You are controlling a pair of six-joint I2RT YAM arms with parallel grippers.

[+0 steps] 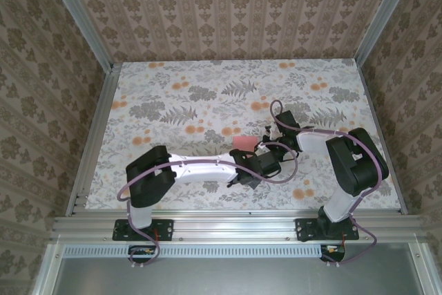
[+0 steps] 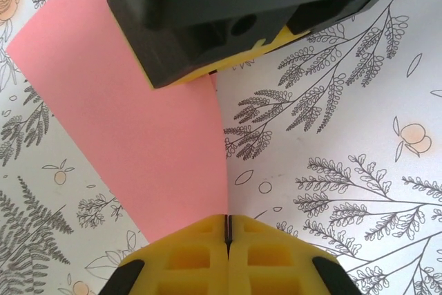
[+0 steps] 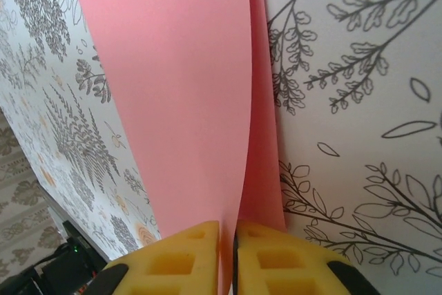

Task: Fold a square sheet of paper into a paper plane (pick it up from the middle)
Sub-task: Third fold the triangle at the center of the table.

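At the near edge, a silver aluminium rail [image 1: 228, 224] carries the bases of both arms. Beyond it lies the tabletop [image 1: 207, 94], covered in a white print of grey ferns and orange blossoms. Beige damask-patterned walls [image 1: 235, 12] close it in on three sides, with slanting aluminium posts [image 1: 79, 15] at the far corners.

The white-and-black left arm [image 1: 200, 169] reaches low across the tabletop towards the right. The white-and-black right arm [image 1: 352, 164] bends back in towards the middle, so the two wrists meet right of centre.

In the left wrist view, the left jaws are closed. Their yellow foam pads [image 2: 186, 257] meet along a thin dark seam, and the folded edge of the thin salmon-pink square sheet of paper [image 2: 138, 136] runs down into that seam. At the sheet's far end, the black housing [image 2: 207, 5] of the right arm's wrist covers the paper's upper part.

In the right wrist view, the right jaws are almost together. The sheet passes between their yellow foam pads [image 3: 179, 260], with only a thin dark slit beside it. From there the paper rises as a wide bowed layer, with a narrower flap behind it on the right.

From above, the sheet shows as a small pink patch just beyond the left jaws and just left of the right jaws, with both pairs of jaws near the same side of it.
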